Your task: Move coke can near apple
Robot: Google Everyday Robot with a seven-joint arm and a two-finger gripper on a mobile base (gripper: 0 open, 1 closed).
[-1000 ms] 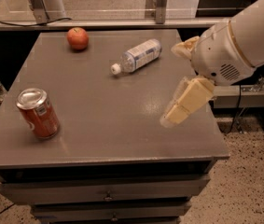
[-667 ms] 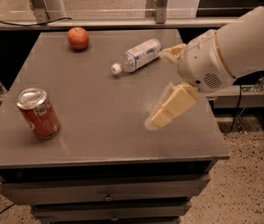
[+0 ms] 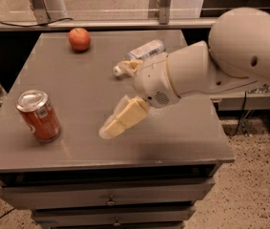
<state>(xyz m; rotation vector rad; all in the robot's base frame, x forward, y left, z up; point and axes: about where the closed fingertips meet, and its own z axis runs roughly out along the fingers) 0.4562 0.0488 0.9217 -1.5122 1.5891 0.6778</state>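
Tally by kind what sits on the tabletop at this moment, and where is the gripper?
Drink cans: 1, the coke can
Fruit: 1, the apple
Plastic bottles: 1, the water bottle, partly behind the arm
Total: 3
The gripper is open over the middle of the table, right of the can, holding nothing.

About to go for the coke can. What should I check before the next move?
1. coke can upright at the front left of the table: ok.
2. gripper open and empty, to the right of the can: ok.
3. Nothing lies between gripper and can: ok.
4. apple in view at the back, bare tabletop beside it: ok.
5. water bottle partly hidden behind the arm; clearance: cannot tell.
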